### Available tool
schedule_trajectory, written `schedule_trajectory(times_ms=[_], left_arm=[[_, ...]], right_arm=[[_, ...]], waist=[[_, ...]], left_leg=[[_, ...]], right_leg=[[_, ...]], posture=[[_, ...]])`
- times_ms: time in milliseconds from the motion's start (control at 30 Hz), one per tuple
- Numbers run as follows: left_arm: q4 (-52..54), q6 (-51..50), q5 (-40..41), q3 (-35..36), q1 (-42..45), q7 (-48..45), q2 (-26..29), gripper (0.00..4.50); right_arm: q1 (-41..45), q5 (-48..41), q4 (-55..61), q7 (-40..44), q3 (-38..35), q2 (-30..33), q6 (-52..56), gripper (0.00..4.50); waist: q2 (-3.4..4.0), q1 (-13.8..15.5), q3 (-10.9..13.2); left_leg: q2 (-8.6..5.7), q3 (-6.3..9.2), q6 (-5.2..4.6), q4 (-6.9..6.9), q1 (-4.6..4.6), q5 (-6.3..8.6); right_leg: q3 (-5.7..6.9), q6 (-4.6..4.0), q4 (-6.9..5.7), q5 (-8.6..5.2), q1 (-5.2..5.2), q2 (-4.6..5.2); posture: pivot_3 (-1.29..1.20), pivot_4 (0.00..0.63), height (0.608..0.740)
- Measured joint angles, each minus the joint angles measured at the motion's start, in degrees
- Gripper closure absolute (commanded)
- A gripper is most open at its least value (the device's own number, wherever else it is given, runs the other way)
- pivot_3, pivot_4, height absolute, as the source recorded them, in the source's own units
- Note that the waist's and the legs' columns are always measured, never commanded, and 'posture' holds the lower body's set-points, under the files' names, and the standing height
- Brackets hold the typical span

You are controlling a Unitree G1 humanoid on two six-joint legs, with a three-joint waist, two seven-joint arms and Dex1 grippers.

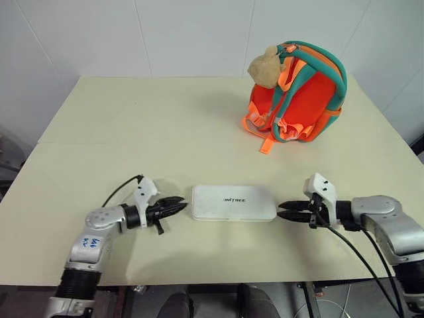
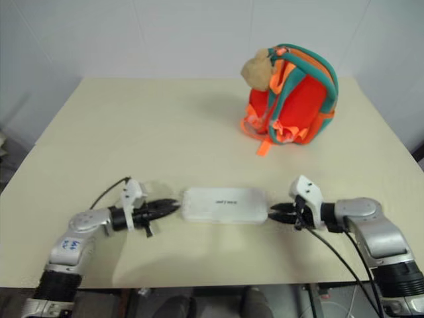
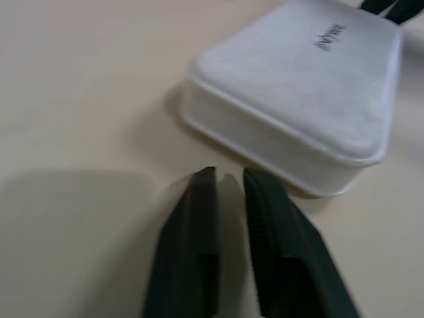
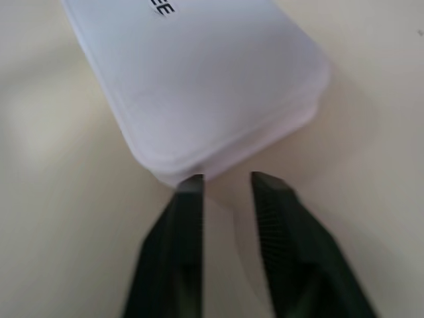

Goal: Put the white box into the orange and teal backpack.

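The white box [image 1: 233, 203] lies flat near the front of the table, its dark lettering facing up. My left gripper [image 1: 180, 207] points at its left end from just short of it, fingers slightly open with nothing between them. In the left wrist view the box [image 3: 298, 99] sits just beyond that gripper [image 3: 228, 175]. My right gripper [image 1: 283, 211] faces the box's right end, open and empty, its tips close to the box's corner [image 4: 199, 86]. The orange and teal backpack [image 1: 301, 93] stands upright at the far right of the table, with a tan plush toy [image 1: 265, 66] on its upper left.
The cream table [image 1: 132, 132] stretches wide between the box and the backpack. A white wall rises behind its far edge. Orange webbing straps [image 1: 265, 142] trail from the backpack onto the table. Black cables hang from both wrists.
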State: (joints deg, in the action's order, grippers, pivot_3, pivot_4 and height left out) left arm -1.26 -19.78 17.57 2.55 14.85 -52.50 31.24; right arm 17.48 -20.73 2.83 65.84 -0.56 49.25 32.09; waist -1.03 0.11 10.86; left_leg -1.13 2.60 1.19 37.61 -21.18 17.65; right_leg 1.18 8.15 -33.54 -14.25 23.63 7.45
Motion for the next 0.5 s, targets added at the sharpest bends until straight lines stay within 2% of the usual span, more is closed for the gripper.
schedule_trajectory(times_ms=[167,267,300,500], left_arm=[[0.22,-12.79,6.69,1.86,0.7,-4.37,6.26,1.13],[0.1,-20.06,9.37,1.88,3.33,-5.5,8.11,0.19],[-0.25,-22.78,9.99,1.83,4.61,-5.64,8.62,0.06],[-2.03,-41.03,15.66,1.05,10.96,-5.24,9.16,0.06]], right_arm=[[5.63,-3.66,-1.28,-0.03,-3.01,3.35,10.04,0.09],[9.1,-6.57,-1.27,-1.04,-3.11,3.34,18.06,0.0],[10.49,-7.78,-1.16,-1.61,-3.08,3.28,21.07,0.0],[15.84,-12.81,0.24,-5.94,-2.11,2.0,35.89,0.0]], waist=[[0.01,-0.19,0.01],[0.02,-0.07,0.02],[0.03,0.02,0.03],[0.03,-0.06,0.03]], left_leg=[[0.06,0.03,-0.01,-0.09,0.01,0.01],[0.06,0.06,-0.01,-0.08,-0.04,0.01],[0.04,0.06,-0.01,-0.07,-0.05,0.01],[0.01,0.06,-0.03,-0.18,-0.1,0.02]], right_leg=[[0.05,-0.08,-0.01,-0.04,0.05,-0.04],[0.06,-0.08,-0.01,-0.05,0.06,-0.04],[0.05,-0.08,0.0,-0.04,0.07,-0.02],[0.04,-0.02,-0.1,-0.02,0.07,-0.02]], posture=[[0.0,0.15,0.74],[0.0,0.15,0.74],[0.0,0.15,0.74],[0.0,0.15,0.74]])
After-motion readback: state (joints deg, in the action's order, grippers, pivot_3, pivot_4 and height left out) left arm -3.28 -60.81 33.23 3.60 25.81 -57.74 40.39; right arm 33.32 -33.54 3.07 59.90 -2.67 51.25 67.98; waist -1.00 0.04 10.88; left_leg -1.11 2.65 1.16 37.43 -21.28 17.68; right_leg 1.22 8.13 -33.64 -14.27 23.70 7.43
